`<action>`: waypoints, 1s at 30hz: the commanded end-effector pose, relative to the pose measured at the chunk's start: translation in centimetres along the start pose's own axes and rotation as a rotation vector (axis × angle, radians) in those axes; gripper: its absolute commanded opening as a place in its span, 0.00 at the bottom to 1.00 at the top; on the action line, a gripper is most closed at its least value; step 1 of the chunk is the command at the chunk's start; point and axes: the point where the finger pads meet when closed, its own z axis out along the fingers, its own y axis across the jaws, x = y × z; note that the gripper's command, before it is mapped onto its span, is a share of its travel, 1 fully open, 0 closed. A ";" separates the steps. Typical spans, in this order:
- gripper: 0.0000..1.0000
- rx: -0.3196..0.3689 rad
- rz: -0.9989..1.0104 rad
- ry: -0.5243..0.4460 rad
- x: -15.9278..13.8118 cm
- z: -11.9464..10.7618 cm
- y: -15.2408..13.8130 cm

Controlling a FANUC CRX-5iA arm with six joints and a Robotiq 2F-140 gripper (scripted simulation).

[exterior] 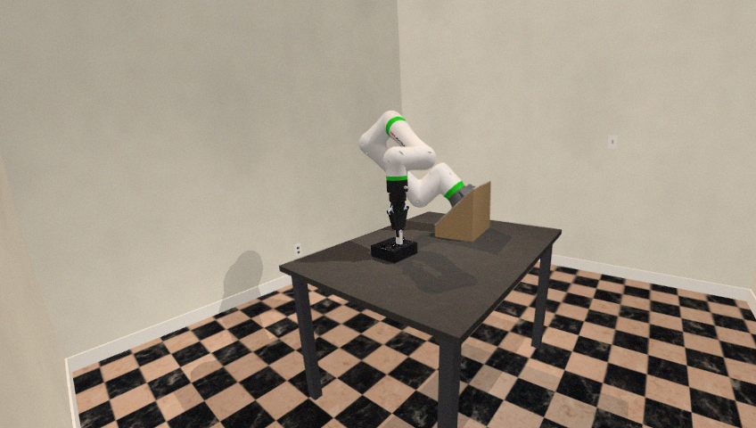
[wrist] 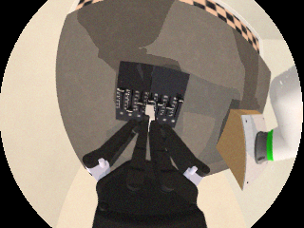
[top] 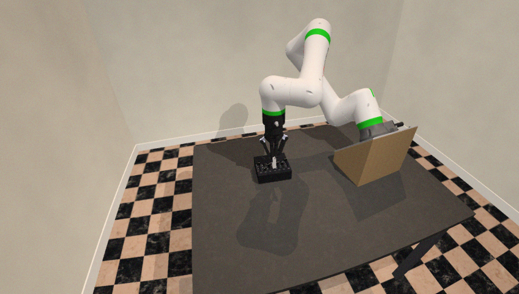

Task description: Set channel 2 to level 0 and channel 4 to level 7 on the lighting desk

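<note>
The lighting desk (top: pixel 273 169) is a small black box standing on the dark table, with a row of fader slots and pale scale marks on its top. It also shows in the exterior view (exterior: pixel 393 249) and in the wrist view (wrist: pixel 151 91). My gripper (top: pixel 273 160) points straight down over the middle of the desk, fingers shut with nothing between them. The pale fingertips (wrist: pixel 147 113) reach down among the middle faders. I cannot tell which fader they touch, or the fader levels.
A tan wedge-shaped box (top: pixel 374 156) stands at the back right of the table, in front of the arm's base. The desk sits near the table's far left part, a little in from the left edge.
</note>
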 end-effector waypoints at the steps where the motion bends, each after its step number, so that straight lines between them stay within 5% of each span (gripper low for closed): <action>1: 0.00 0.000 0.000 0.000 0.0 0.0 0.0; 30: 0.00 0.000 0.000 0.000 0.0 -4.0 0.0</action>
